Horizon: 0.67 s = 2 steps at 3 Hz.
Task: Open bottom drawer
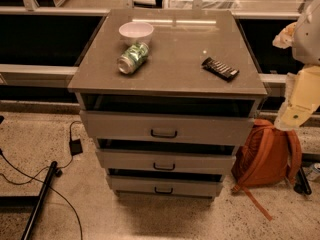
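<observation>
Purchase is on the small dark bar handle (164, 190) at the middle of the bottom drawer (130, 185), the lowest of three grey fronts beneath the table (175, 79), close to the floor with a dark gap above it. The front looks stiff and shallow, probably light and free on its runners, so a pinch across the thin, smooth bar and a straight outward pull should keep it from skewing. The pincer (300, 101) hangs at the right edge above an orange backpack (265, 156), well apart from the drawer; it is wide open.
</observation>
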Tool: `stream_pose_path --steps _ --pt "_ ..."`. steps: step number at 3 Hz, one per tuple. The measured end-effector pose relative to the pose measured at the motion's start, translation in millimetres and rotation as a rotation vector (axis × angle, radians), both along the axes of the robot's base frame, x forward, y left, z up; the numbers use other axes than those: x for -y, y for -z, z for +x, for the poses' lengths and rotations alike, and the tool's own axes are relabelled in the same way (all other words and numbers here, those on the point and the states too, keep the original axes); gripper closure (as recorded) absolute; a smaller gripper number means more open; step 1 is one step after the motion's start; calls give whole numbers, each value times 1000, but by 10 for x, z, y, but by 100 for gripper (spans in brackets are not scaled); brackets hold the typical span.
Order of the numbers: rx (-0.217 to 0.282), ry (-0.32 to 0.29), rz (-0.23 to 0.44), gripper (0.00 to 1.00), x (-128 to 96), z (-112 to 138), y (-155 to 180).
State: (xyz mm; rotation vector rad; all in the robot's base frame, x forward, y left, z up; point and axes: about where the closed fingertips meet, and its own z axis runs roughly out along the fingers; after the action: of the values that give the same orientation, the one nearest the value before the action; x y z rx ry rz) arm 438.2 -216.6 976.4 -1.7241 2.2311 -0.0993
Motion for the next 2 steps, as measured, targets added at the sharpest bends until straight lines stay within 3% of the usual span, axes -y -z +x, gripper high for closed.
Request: stream_pose_path --steps 1,2 --pt "0 0 0 0 0 0 0" --pt "-35 -6 75 0 42 77 343"
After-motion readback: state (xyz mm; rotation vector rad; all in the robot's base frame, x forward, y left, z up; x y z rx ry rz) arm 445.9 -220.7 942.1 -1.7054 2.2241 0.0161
